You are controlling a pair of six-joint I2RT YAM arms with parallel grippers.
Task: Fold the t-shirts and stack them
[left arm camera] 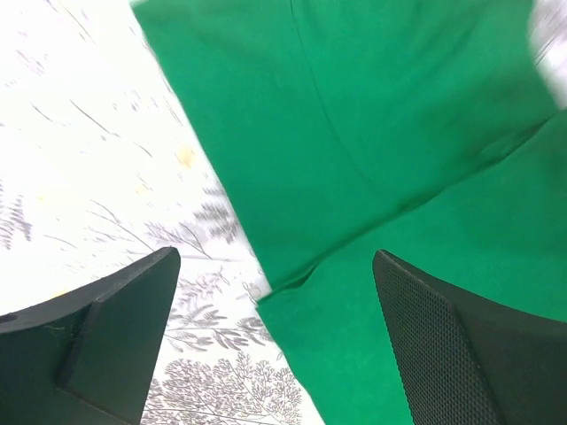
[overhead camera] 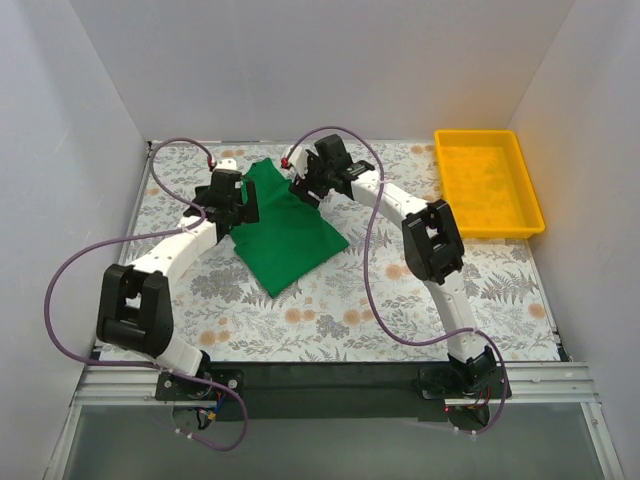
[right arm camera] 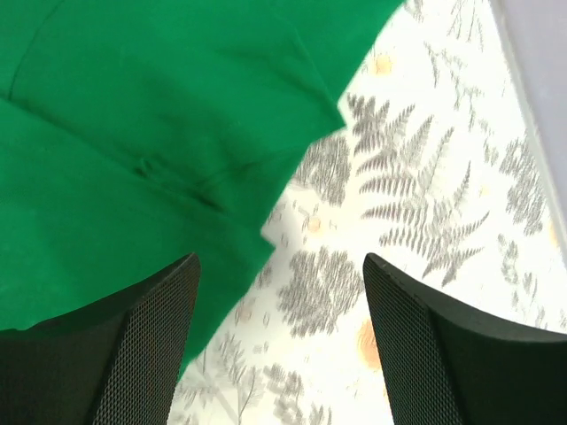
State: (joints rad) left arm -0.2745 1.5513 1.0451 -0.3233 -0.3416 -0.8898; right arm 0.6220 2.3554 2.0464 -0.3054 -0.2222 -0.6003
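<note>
A plain green t-shirt (overhead camera: 285, 235) lies folded on the floral table, a narrow shape running from back left to front right. My left gripper (overhead camera: 232, 205) is open above its left edge. In the left wrist view the shirt (left arm camera: 381, 150) fills the right side, its edge between my wide-apart fingers (left arm camera: 115, 328). My right gripper (overhead camera: 305, 185) is open over the shirt's back right edge. In the right wrist view the shirt (right arm camera: 133, 133) lies left, its edge and bare table between the fingers (right arm camera: 151, 336). No neck label shows.
A yellow plastic tray (overhead camera: 488, 182) stands at the back right of the table. White walls close in the left, back and right sides. Purple cables loop from both arms over the table (overhead camera: 340, 300).
</note>
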